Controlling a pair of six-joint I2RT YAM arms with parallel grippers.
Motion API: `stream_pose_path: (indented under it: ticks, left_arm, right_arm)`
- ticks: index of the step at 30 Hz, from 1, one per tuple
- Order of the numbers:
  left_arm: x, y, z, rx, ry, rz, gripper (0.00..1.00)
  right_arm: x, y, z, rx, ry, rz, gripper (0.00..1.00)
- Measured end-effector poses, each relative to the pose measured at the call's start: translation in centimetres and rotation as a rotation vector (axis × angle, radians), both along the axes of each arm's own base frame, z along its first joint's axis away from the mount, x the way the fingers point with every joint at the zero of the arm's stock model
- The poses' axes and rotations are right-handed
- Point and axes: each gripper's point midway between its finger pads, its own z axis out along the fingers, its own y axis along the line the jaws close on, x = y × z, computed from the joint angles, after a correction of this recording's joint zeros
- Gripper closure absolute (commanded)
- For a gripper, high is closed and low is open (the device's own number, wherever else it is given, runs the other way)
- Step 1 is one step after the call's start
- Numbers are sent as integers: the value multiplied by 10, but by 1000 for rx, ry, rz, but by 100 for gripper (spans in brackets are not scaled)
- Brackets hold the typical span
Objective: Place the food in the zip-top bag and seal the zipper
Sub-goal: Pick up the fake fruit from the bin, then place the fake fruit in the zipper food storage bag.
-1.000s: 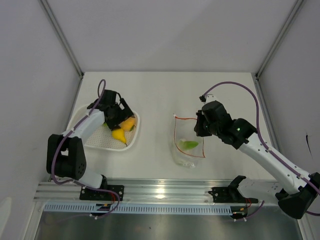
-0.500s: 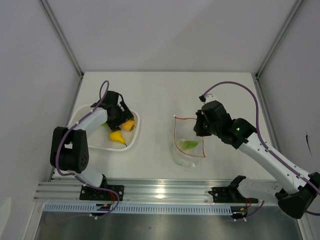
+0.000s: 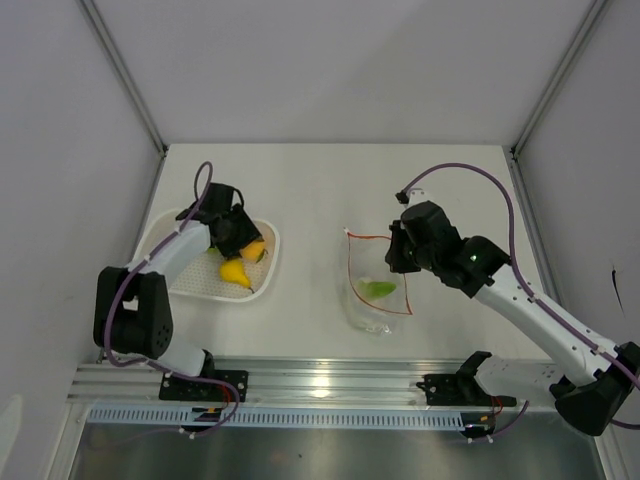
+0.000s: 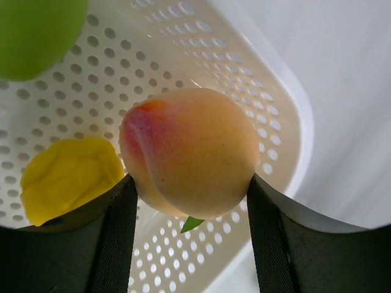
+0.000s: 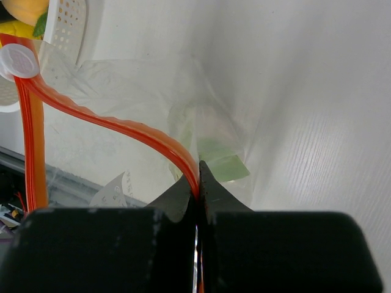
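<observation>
Everything for the next carry turned on one line across the table (image 3: 310, 200): the fruit sat on my left and the open bag on my right, well apart, with bare surface between them. The left gripper (image 4: 189, 189) was down inside the white perforated basket (image 4: 293, 104), its two fingers (image 4: 116, 232) set on opposite flanks of the peach-coloured fruit (image 4: 189, 152). From the wrist view both looked to be touching it, so I took it as grasped, though I could not tell how firm the hold was. The fruit was nearly round, blush side toward the left finger, so it had no long axis to line up on. The yellow piece (image 4: 67, 177) lay just beside it and the green apple (image 4: 36, 30) further back in the basket. The right gripper (image 5: 197, 183) was clenched on the zipper (image 5: 122, 125), pinching the far-right part of the rim. That held the zip-top bag (image 3: 375, 300) open, with its red-orange loop running roughly from the far side toward me. A green piece (image 3: 378, 290) was already inside. The left arm was plainly the nearer one to the fruit. I judged it would have to lift clear of the basket wall, travel right, and come down inside that loop on the side away from the right fingers.
</observation>
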Motion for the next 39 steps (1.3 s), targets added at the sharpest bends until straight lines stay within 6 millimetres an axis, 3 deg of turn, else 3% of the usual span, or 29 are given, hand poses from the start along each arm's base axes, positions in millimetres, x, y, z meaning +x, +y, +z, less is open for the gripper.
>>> stream_pose_path:
  ticks: [3,7,12,19,24,30,39]
  left_arm:
    - [-5,1,22,-9,-55,-2,91]
    - [-12,0,64,-30,-170,-14,98]
    - [-39,-11,123,-113,-356,-92,99]
    - [-89,-60,194,-330,-609,-342,99]
    - [-114,-107,228,-450,-648,-542,99]
    - [-132,-161,248,-541,-632,-707,99]
    - [-161,-210,243,-628,-564,-834,99]
  right_arm:
    - [0,2,-2,-5,5,6,100]
    - [0,5,-7,-15,16,12,100]
    - [1,9,-10,-17,25,12,100]
    - [3,19,-16,-35,45,29,100]
    - [2,34,0,-36,11,51,100]
    - [-4,43,19,-35,-36,61,100]
    - [-10,41,16,-60,-34,37,100]
